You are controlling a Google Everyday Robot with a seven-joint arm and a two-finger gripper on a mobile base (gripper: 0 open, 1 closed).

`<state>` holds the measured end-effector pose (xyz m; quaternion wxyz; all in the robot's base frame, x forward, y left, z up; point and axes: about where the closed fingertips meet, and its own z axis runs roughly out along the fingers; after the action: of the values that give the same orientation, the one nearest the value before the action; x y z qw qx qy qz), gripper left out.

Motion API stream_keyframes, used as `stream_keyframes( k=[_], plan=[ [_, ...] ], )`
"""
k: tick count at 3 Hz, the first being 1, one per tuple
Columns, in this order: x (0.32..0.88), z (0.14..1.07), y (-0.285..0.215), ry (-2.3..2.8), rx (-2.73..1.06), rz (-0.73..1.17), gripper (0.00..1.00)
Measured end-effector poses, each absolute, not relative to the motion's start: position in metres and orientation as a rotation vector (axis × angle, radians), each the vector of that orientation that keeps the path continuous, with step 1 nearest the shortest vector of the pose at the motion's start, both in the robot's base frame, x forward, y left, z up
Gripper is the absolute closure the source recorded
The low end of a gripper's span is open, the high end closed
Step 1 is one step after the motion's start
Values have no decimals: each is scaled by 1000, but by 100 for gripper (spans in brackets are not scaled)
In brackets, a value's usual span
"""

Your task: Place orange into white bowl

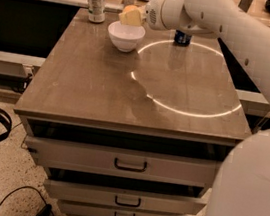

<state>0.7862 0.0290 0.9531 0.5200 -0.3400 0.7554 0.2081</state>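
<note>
jaws clamped round orange, gripper just above white bowl

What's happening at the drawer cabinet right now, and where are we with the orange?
The robot's white arm reaches over the brown drawer cabinet top. Its gripper holds the small round orange just above the glossy white round bowl, near the far left of the top. The orange is not yet in the bowl. A silver drink can stands left of the bowl, and a dark blue can stands beyond the arm.
</note>
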Motion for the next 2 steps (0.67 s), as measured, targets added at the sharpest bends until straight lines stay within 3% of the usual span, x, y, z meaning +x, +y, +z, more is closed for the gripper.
stream_keyframes(
  k=[2],
  plan=[
    [827, 933, 31, 1856, -679, 513, 100]
  ],
)
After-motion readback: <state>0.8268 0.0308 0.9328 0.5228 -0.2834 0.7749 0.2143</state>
